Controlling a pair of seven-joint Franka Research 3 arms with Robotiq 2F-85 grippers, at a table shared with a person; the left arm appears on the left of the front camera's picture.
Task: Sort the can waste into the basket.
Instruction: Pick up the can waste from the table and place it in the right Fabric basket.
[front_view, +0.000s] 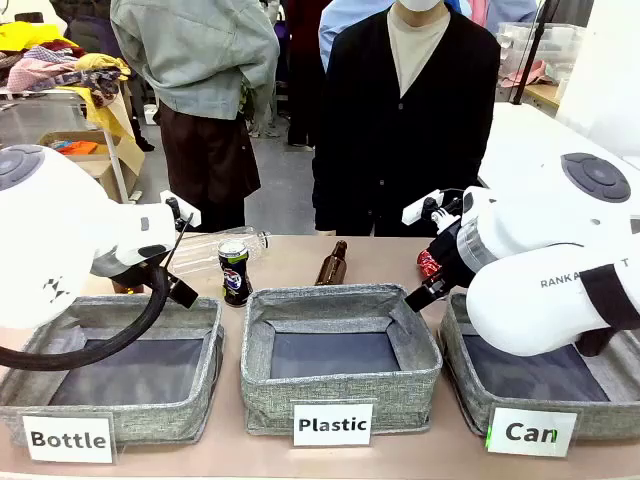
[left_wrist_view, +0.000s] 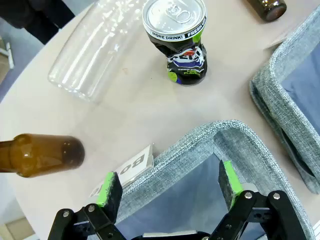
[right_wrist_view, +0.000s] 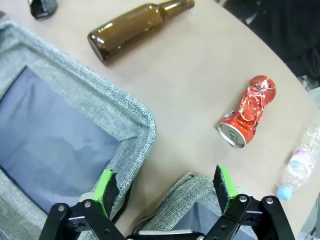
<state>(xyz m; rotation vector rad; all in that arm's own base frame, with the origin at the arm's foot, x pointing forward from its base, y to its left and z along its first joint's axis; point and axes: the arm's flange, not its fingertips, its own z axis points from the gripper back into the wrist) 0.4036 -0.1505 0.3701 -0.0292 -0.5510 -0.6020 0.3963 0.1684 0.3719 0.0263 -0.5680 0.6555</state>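
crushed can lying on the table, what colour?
The crushed can is shiny red with a silver end, clearest in the right wrist view.

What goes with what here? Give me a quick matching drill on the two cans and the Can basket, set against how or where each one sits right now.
Things:
1. black-and-blue can
2. red can
3. Can basket

States or places:
A. crushed, lying on its side
B. grey fabric, at the robot's far right
C. standing upright

Pairs: 1-C, 2-A, 3-B
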